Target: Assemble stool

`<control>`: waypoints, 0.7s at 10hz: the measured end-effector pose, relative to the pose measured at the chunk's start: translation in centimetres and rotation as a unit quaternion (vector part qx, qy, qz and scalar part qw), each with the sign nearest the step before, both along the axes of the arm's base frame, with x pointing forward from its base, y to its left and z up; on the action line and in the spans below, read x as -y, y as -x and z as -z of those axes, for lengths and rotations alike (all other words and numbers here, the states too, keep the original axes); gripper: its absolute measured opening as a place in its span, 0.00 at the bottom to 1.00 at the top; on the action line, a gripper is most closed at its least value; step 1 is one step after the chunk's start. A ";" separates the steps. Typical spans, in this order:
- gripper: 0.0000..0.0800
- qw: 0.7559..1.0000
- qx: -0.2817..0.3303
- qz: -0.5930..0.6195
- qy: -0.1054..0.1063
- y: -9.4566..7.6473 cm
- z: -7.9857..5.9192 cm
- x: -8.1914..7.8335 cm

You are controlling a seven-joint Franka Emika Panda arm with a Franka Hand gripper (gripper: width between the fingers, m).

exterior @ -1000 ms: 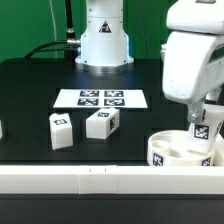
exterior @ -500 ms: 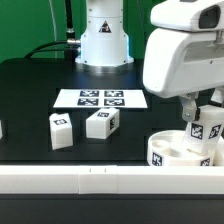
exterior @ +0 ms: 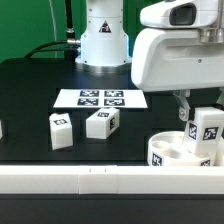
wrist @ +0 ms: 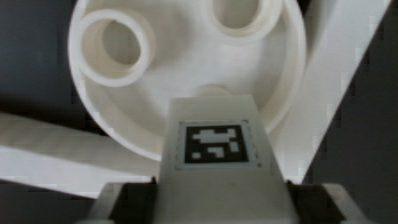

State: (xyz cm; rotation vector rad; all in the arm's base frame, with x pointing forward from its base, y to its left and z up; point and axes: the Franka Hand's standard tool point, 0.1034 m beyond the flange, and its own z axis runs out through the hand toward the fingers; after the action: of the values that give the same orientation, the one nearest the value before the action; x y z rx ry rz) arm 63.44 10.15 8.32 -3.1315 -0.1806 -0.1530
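The two fingers of the gripper are clenched on one block leg, one finger on each side face, and the tag of the leg looks toward the wrist camera. In the exterior view this leg stands upright in a hole of the round seat, which lies at the exterior view's right, just behind the front border rail. The wrist view shows two holes in the seat beyond the far end of the leg. I judge that the step in hand is to screw the leg into the hole it stands in. To do it well, the arm should keep turning the leg in its hole, keep the leg straight and not tilted, and go down slowly, so that the seat is not pushed aside. The lower end of the leg is hidden in both views, so I cannot tell how deep it sits in the hole. The seat is cut off by the picture edge, and the fingers are seen only partly. The two other legs lie on the table beside the marker board, well apart from the seat.
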 end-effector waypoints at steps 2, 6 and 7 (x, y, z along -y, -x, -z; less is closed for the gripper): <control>0.43 0.998 -0.001 0.057 -0.008 0.0 0.0 0.1; 0.43 0.978 -0.001 0.205 -0.037 -0.1 0.1 0.2; 0.43 0.972 -0.003 0.232 -0.044 -0.1 0.1 0.3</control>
State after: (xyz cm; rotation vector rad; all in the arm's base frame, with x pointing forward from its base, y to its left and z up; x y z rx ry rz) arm 63.59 9.84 8.22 -3.0220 0.5473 -0.1440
